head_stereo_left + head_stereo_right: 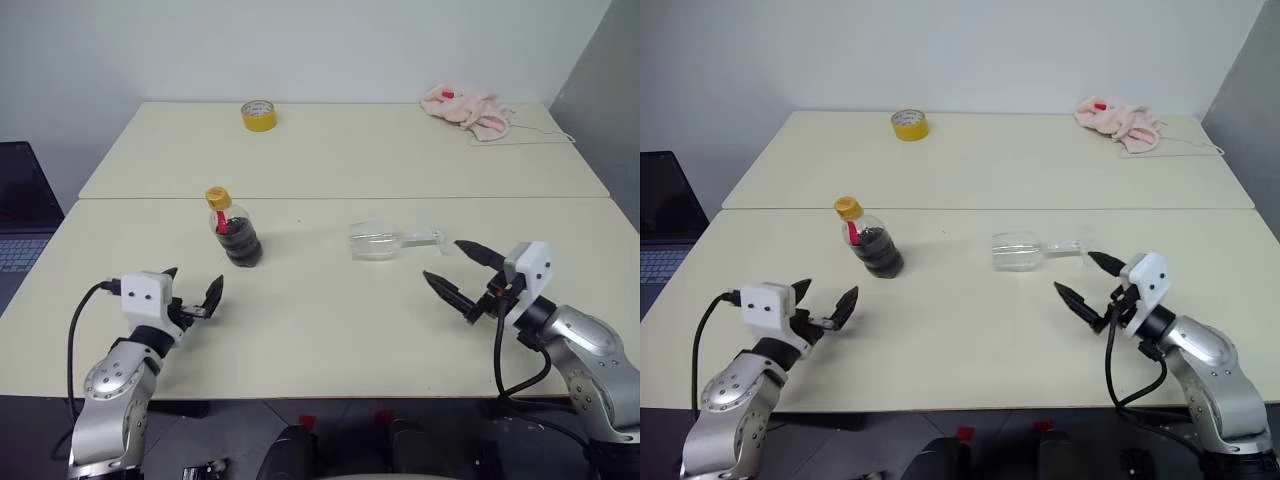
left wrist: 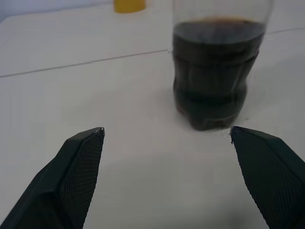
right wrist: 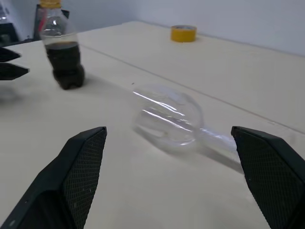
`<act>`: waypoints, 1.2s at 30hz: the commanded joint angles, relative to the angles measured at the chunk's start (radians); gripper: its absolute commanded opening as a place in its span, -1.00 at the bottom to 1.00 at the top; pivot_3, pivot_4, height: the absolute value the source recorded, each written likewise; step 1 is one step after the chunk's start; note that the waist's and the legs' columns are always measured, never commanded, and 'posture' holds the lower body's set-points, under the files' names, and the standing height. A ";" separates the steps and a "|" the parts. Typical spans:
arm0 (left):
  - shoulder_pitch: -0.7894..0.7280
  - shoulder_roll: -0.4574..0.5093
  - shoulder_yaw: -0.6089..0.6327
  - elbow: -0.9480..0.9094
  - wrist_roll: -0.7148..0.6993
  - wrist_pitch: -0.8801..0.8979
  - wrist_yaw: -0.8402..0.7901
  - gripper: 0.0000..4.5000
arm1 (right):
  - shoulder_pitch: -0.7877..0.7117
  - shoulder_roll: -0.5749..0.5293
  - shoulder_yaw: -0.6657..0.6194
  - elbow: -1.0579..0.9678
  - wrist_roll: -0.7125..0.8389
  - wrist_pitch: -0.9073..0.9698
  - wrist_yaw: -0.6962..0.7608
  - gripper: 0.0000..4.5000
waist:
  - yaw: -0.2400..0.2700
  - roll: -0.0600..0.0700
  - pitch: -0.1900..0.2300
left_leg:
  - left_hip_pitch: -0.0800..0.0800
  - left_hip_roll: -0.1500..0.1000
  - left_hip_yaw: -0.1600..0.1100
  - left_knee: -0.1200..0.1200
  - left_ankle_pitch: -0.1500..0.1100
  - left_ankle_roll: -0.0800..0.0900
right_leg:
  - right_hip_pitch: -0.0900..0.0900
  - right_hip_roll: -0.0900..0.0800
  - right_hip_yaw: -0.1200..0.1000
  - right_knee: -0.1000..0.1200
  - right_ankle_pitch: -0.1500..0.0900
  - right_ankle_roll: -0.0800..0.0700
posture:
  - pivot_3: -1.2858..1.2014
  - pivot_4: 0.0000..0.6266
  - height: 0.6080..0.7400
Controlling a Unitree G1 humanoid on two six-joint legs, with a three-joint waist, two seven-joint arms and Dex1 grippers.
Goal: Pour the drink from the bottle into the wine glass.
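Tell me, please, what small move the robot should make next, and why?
Probably the right gripper, open beside it, should close in on the wine glass to stand it up: it lies on its side on the table, so nothing can be poured yet. The bottle stands upright, capped, with the open left gripper just short of it.

Wine glass (image 3: 167,118) on its side just beyond wide-spread right claw (image 3: 169,138) fingers.

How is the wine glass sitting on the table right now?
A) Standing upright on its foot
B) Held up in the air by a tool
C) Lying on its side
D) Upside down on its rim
C: the wine glass lies on its side on the table, bowl toward the bottle, and neither open tool touches it.
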 commanded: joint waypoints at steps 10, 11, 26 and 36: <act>-0.137 -0.011 -0.057 0.078 0.031 -0.010 -0.023 0.99 | -0.100 -0.035 0.083 -0.146 0.060 0.166 -0.001 1.00 | 0.000 -0.001 0.000 | 0.000 0.000 -0.001 0.000 0.000 0.000 | 0.000 0.000 -0.001 0.000 0.000 0.000 | 0.03 -0.52 1.00; -0.144 -0.008 -0.063 0.085 0.048 -0.018 -0.018 0.99 | -0.106 -0.043 0.086 -0.151 0.066 0.173 0.004 1.00 | 0.000 -0.001 0.001 | 0.000 0.000 -0.001 0.000 0.000 0.000 | 0.000 0.000 -0.001 0.000 0.000 0.000 | 0.03 -0.52 1.00; -0.281 -0.058 -0.082 0.184 0.042 0.037 0.017 0.99 | -0.238 -0.016 0.096 -0.140 0.098 0.234 0.001 1.00 | 0.000 -0.004 0.002 | -0.001 0.000 -0.001 0.001 0.000 0.000 | -0.001 0.000 -0.001 0.000 0.000 0.000 | 0.03 -0.52 1.00; -0.345 -0.064 -0.113 0.306 0.063 -0.033 -0.020 0.99 | -0.278 0.025 0.113 -0.139 0.093 0.250 -0.018 1.00 | 0.000 -0.004 0.002 | -0.001 -0.001 -0.001 0.001 0.000 0.000 | -0.001 0.000 -0.002 0.000 0.000 0.000 | 0.03 -0.52 1.00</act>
